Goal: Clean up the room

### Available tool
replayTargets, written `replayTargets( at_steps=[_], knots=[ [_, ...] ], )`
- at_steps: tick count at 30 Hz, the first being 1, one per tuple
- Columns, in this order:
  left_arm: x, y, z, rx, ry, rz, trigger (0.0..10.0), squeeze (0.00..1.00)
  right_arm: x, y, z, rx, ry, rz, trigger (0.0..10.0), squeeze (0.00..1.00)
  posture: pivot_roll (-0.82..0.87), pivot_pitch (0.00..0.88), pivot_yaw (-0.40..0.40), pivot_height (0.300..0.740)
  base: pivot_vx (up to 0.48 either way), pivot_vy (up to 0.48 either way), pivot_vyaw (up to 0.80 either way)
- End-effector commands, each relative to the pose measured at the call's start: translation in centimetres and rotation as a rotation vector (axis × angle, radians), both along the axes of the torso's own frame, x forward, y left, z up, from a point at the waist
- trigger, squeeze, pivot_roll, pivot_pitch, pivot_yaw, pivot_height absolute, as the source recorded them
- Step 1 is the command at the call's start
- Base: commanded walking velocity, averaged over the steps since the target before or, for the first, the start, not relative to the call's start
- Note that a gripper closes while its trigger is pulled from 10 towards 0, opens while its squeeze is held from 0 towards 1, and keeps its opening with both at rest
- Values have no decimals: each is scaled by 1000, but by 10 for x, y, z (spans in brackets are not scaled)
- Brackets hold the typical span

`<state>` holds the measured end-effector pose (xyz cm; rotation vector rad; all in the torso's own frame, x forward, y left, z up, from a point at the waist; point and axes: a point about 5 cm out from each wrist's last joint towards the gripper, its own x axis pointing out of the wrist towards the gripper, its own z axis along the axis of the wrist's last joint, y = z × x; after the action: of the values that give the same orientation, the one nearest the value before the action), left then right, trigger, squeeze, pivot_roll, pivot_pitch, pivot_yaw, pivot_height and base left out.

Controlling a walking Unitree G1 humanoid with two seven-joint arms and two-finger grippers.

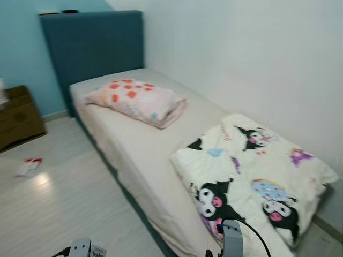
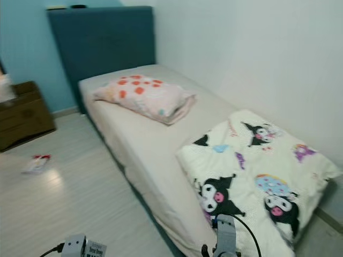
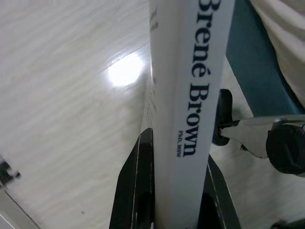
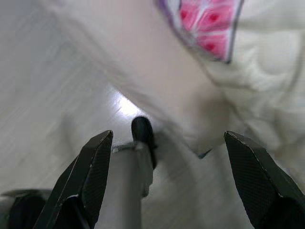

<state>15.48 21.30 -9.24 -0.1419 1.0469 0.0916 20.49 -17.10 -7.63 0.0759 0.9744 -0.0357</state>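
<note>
Left gripper (image 3: pixel 176 205) clenched on white book (image 3: pixel 188 95) (spine reads "Brené Brown"), right gripper (image 4: pixel 176 181) released over floor, bed (image 1: pixel 144 144) at 12 o'clock, pillow (image 1: pixel 136 100), cartoon blanket (image 1: pixel 252 176) at 3 o'clock.

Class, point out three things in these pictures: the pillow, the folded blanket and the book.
pillow (image 1: pixel 134 100), left eye view, middle of its spotted top.
blanket (image 1: pixel 252 176), left eye view, middle of its printed top.
book (image 3: pixel 190 95), left wrist view, on its white spine.
</note>
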Motion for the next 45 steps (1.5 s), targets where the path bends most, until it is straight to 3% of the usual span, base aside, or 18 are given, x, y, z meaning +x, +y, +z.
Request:
replayTargets(
  at_steps=[1,9,13,15,20,25,30,35,41,45],
  knots=[
    [5,-5,1,2,-4,-18,10000,0,3,6,2,5,-14,31,10000,0,100,0,-46,740,0,0,-631],
    [18,-10,6,4,-36,-17,10000,0,5,-1,3,52,-27,-49,10000,0,119,0,-62,740,0,0,-627],
    [30,-17,10,-8,-56,-26,10000,0,16,-12,11,53,-79,-70,10000,0,58,0,-24,740,0,0,-627],
    [43,-25,15,9,-71,-115,10000,0,32,-28,24,5,-149,-93,10000,0,-3,0,-2,740,0,0,-631],
    [59,-33,23,3,-110,-147,10000,0,43,-42,34,-37,-203,-115,10000,0,-16,0,-2,740,0,0,-631],
    [71,-35,30,-12,-148,-126,10000,0,52,-46,43,-36,-252,-121,10000,0,-18,0,9,740,0,0,-631],
    [71,-29,30,15,-140,-99,10000,0,58,-39,46,-40,-273,-85,10000,0,-37,0,1,740,0,0,-631],
    [63,-6,29,38,-135,61,10000,0,55,-25,42,-9,-259,-36,10000,0,-55,0,-31,740,0,0,-629],
    [57,-13,24,31,-117,44,10000,0,50,-33,39,-30,-247,-25,10000,0,-47,0,-15,740,0,0,-630],
    [54,-23,21,40,-96,-63,10000,0,58,-43,48,-45,-294,-82,10000,0,-30,0,7,740,0,0,-628]
  ],
)
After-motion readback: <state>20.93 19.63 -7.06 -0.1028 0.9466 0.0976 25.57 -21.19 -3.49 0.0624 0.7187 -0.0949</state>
